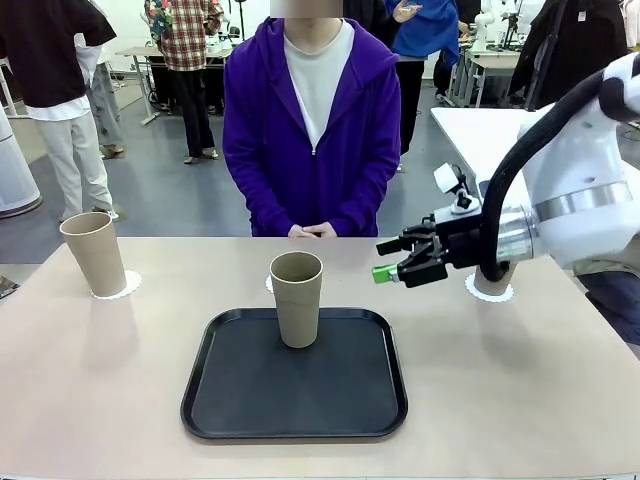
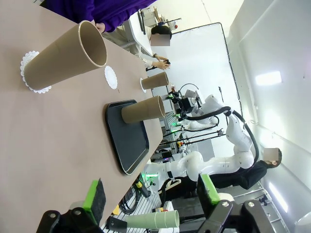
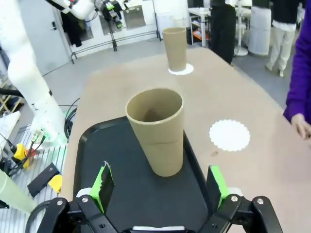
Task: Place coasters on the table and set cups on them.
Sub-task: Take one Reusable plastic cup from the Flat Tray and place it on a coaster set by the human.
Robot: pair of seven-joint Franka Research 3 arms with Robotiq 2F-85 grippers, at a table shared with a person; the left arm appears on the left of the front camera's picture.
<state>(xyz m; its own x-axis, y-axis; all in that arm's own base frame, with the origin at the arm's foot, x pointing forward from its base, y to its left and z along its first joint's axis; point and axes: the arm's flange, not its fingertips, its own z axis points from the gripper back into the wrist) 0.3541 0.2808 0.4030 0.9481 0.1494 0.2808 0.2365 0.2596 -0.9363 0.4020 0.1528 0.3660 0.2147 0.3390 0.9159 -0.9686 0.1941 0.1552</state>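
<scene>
Black tray (image 1: 220, 400) nearest, flat on the table (image 1: 520, 400). 1 cup (image 1: 297, 300) stands on the tray near its far edge: upright, long axis vertical, wide open rim up, narrow base down. Right gripper (image 1: 385, 259) hovers above the table beside this cup, fingers level and pointing toward it, jaws spread wide, nothing between them, no contact. In the right wrist view that cup sits straight ahead of the fingertips, centred between the 2 green pads (image 3: 103, 182). Bare coaster (image 3: 229, 135) lies flat on the table ahead of this gripper and off to one side, just past the tray edge, on the side of the person's hands (image 1: 313, 231). 2nd cup (image 1: 93, 253) stands well beyond the fingertips, upright, rim up, on 2nd coaster (image 1: 128, 285). 3rd cup (image 2: 155, 80) is behind the right gripper, upright on 3rd coaster (image 1: 490, 293), mostly hidden by the arm in the front view. Left gripper (image 2: 150, 194): jaws wide apart, empty, all 3 cups ahead of it, the 2nd cup closest.
</scene>
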